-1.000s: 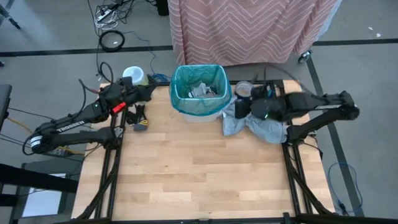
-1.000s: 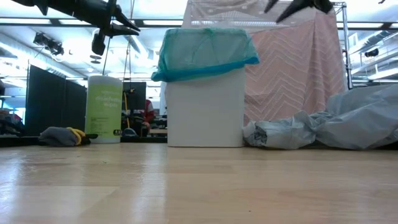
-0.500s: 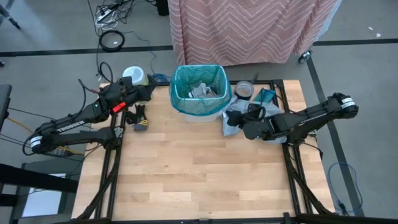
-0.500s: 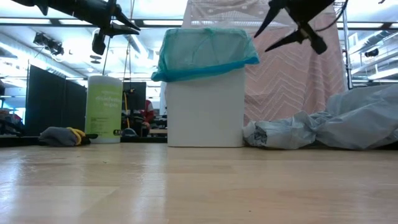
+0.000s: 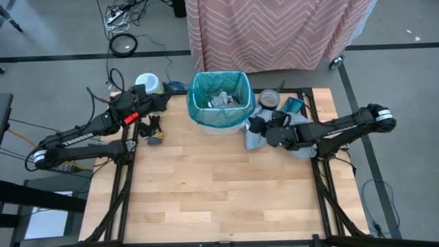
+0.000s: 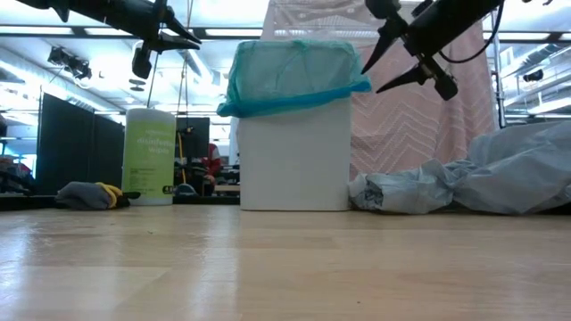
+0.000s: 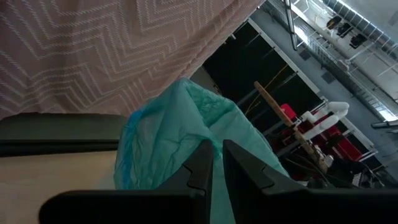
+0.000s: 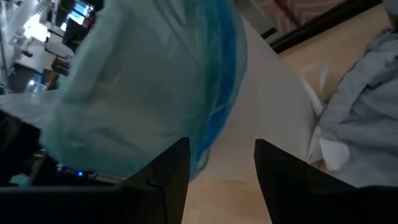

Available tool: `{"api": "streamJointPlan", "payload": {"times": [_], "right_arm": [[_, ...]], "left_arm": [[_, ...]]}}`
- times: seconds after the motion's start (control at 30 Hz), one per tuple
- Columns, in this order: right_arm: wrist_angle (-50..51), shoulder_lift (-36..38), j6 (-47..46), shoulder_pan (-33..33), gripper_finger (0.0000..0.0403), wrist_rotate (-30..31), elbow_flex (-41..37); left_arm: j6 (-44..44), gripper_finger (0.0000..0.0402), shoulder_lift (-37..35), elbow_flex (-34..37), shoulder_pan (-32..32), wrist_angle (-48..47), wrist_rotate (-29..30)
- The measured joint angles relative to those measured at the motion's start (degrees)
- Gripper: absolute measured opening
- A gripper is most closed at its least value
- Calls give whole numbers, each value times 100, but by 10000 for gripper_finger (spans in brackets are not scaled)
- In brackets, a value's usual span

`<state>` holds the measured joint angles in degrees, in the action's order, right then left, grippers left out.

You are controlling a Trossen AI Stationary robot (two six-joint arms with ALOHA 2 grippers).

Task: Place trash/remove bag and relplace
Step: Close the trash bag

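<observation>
Pale wooden table (image 5: 219,185) lies bare across its near half, with everything gathered along the far edge. At that edge's middle stands a small white bin (image 6: 294,156) lined with the teal-green bag (image 5: 218,110), whose rim is folded over the bin's top; the trash (image 5: 223,98) lies inside it. Just beside the bin toward the far right corner, a crumpled pale grey plastic bag (image 6: 482,183) sprawls on the wood. Above it the right gripper (image 5: 255,125) hangs with fingers spread, empty, pointing at the bin's side. Near the far left corner the left gripper (image 5: 167,100) hovers with fingers nearly pressed together, holding nothing. A green wipes canister (image 6: 150,156) and a grey-and-yellow cloth (image 6: 89,195) stand there. Beyond hangs pink zigzag fabric (image 5: 274,31).
</observation>
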<state>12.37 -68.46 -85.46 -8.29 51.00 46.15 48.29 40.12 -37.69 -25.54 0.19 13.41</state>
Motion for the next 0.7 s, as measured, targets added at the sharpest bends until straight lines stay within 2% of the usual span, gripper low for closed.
{"api": "streamJointPlan", "payload": {"times": [0.17, 0.33, 0.7], "right_arm": [[-266, -288, 121, 145, 169, -295, -2], [-685, -680, 121, 191, 168, -310, -2], [-812, -638, 255, 208, 156, -203, -2]], "left_arm": [[0, 47, -2, 0, 0, 11, 2], [0, 47, -2, 0, 0, 11, 2], [-9, 47, -2, 0, 0, 26, 2]]}}
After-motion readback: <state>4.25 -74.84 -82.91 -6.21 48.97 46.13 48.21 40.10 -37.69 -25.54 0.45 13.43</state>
